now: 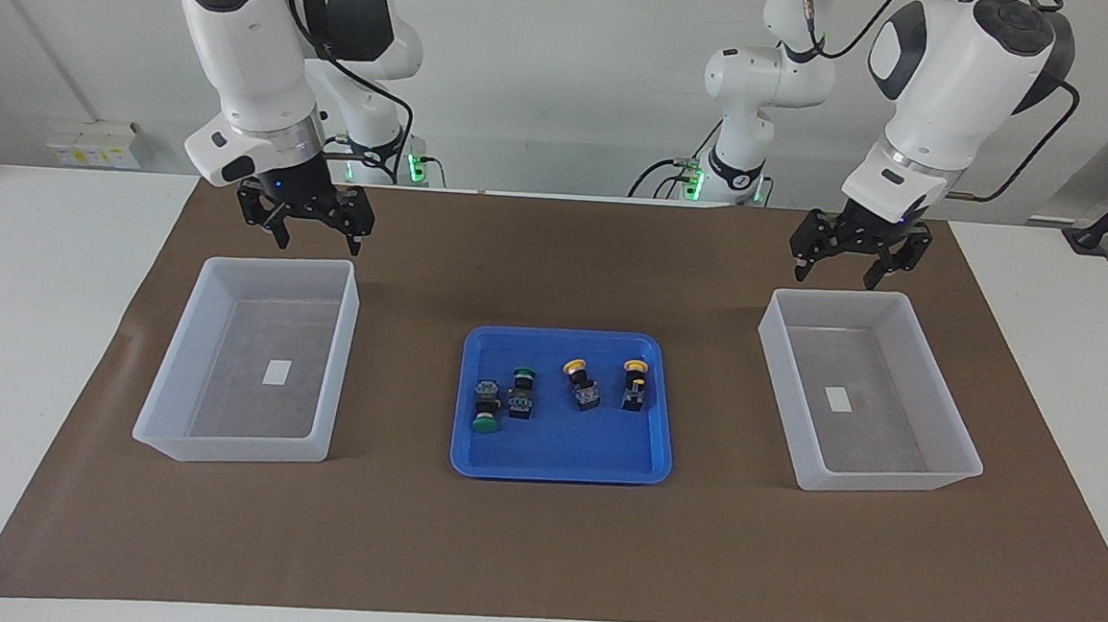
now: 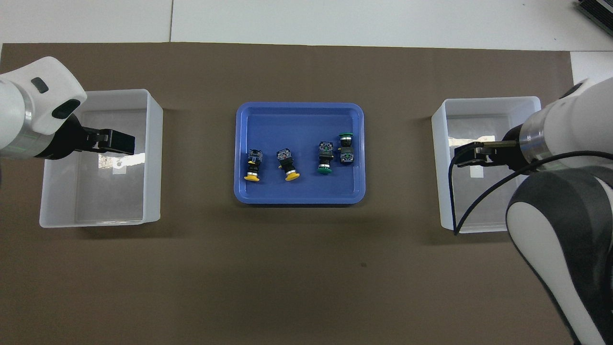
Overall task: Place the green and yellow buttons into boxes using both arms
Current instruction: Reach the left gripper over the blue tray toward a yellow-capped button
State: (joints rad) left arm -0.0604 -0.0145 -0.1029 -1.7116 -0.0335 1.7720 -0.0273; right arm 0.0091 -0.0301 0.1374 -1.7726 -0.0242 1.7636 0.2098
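Observation:
Two green buttons (image 1: pixel 486 410) (image 1: pixel 522 392) and two yellow buttons (image 1: pixel 580 382) (image 1: pixel 635 384) lie on their sides in a shallow blue tray (image 1: pixel 559 469) mid-table. From overhead the green buttons (image 2: pixel 325 158) (image 2: pixel 346 146) and yellow buttons (image 2: pixel 252 166) (image 2: pixel 288 166) form a row. One translucent box (image 1: pixel 230 445) sits toward the right arm's end, the other box (image 1: pixel 890 482) toward the left arm's end, each holding only a white label. My right gripper (image 1: pixel 319 239) hangs open over its box. My left gripper (image 1: pixel 835 275) hangs open the same way, nothing held.
A brown mat (image 1: pixel 539 560) covers the middle of the white table (image 1: pixel 26 298), with the tray and both boxes on it. Overhead, the left gripper (image 2: pixel 129 143) and right gripper (image 2: pixel 457 157) overlap the boxes (image 2: pixel 153 158) (image 2: pixel 438 167). Black cable loops off the right arm.

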